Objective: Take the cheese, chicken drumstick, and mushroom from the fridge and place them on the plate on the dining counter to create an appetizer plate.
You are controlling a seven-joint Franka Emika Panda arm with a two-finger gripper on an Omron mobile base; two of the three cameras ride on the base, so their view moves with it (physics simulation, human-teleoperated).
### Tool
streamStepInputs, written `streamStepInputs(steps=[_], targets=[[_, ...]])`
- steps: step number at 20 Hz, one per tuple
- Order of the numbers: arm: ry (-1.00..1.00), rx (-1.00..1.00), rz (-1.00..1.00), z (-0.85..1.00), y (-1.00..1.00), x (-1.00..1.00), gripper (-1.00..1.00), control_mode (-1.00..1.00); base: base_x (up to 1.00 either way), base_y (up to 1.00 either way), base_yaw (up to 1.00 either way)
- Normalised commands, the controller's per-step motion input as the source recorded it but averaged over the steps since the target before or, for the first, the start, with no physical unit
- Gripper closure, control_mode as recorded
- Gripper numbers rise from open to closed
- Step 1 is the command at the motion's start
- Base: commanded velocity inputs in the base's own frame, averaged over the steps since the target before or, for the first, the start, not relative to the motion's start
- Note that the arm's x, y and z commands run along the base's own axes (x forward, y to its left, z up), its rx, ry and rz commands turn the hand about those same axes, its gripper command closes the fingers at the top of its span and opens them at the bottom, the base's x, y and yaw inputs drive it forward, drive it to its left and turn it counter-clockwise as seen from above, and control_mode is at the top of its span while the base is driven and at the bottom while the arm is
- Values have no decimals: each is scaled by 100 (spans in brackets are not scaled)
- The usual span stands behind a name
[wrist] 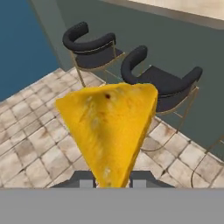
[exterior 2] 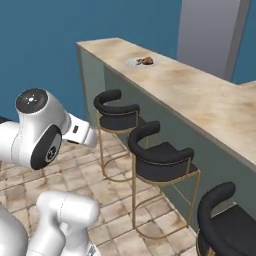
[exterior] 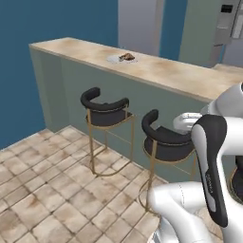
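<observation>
1. Beige marble-look stone tops the dining counter (exterior: 180, 76), which runs across your left base view from the upper left toward the right, above a grey-green front.
2. At your far left stands a deep blue wall (exterior: 28, 23), and below it a floor of tan tiles (exterior: 42, 199) spreads out to the counter's foot.
3. On the counter top, toward its left end, you see the plate (exterior: 115, 59), and the chicken drumstick (exterior: 126, 57) lies on it as an orange-brown lump.
4. Along the counter front stand black stools (exterior: 104, 111) on thin gold legs; the right base view gives you three in a row.
5. Behind the counter, to the right, a tall grey fridge (exterior: 228, 28) rises at the upper edge.
6. In the hand view, the gripper (wrist: 113, 180) sits at the bottom, and its fingers (wrist: 86, 179) are drawn in close, pinching the cheese (wrist: 109, 127).
7. That yellow wedge has its narrow tip down between the fingers and its wide edge up, held clear of the floor and in front of two stools.
</observation>
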Motion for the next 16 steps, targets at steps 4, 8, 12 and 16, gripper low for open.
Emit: streamStepInputs(steps=[4, 8, 12, 16], targets=[[0, 0, 0, 0, 0, 0, 100, 100, 100, 89, -31], [0, 0, 0, 0, 0, 0, 100, 100, 100, 92, -31], [0, 0, 0, 0, 0, 0, 100, 100, 95, 89, -31], [0, 0, 0, 0, 0, 0, 100, 100, 84, 78, -32]])
